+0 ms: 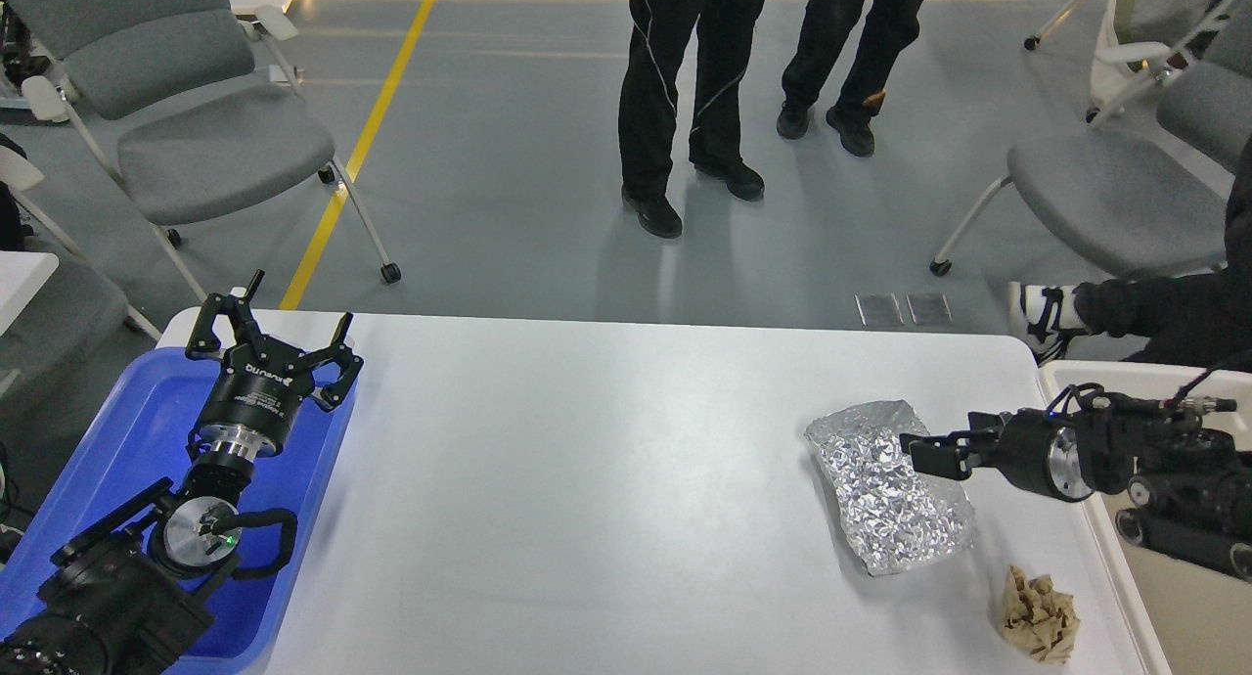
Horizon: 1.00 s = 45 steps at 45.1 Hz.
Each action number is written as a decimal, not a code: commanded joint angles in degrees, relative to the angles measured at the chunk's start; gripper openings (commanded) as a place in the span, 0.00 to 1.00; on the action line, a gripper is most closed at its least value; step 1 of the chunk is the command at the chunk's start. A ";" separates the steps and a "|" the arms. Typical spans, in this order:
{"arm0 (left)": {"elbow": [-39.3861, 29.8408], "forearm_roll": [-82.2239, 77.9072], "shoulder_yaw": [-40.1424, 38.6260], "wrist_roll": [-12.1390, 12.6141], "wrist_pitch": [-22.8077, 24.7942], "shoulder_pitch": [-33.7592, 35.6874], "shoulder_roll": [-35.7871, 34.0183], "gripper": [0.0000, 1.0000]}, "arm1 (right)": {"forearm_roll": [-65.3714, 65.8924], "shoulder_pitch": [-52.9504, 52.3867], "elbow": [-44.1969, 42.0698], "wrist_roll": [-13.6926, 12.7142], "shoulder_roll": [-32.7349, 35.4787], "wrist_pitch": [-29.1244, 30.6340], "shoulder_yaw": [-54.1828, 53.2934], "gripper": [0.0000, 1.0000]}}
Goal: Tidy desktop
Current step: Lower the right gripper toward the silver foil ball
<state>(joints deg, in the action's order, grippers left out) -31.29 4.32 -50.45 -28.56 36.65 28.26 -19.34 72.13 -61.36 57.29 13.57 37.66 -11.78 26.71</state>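
Observation:
The white desktop (587, 479) fills the middle of the head view. On its right part lies a crumpled sheet of silver foil (885, 509), and a crumpled wad of brown paper (1039, 616) lies near the front right corner. My right gripper (924, 455) reaches in from the right, just over the foil's right edge; its fingers are dark and seen side-on, so I cannot tell whether they are open. My left gripper (274, 331) is open and empty above the far right rim of the blue tray (127, 440).
A beige bin (1198, 626) stands against the desktop's right edge, under my right arm. Two people (685, 88) stand beyond the far edge, and a seated person's foot (1042, 313) is near the far right corner. Grey chairs (196, 137) stand at the back left and right.

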 commanded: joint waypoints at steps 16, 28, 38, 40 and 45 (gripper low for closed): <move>0.00 -0.01 0.00 0.00 0.00 -0.05 0.00 1.00 | 2.32 8.80 -14.04 0.40 -6.11 -4.75 2.73 0.99; 0.00 -0.01 0.00 0.00 0.00 -0.05 0.00 1.00 | 1.88 10.38 -18.17 0.40 -10.67 -5.18 2.20 0.94; 0.00 0.07 0.00 0.00 0.00 0.04 0.00 1.00 | 1.35 13.81 -23.53 0.40 -13.75 -6.77 1.85 0.76; 0.00 -0.01 0.00 0.00 0.00 -0.05 0.00 1.00 | 1.26 14.25 -23.97 0.40 -14.02 -6.94 1.85 0.70; 0.00 -0.01 0.00 0.00 0.00 -0.05 0.00 1.00 | 1.17 14.52 -24.06 0.40 -14.02 -6.94 2.20 0.28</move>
<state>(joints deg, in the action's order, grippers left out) -31.29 4.34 -50.45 -28.57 36.65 28.24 -19.34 73.57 -48.83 35.98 13.98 25.28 -17.84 28.68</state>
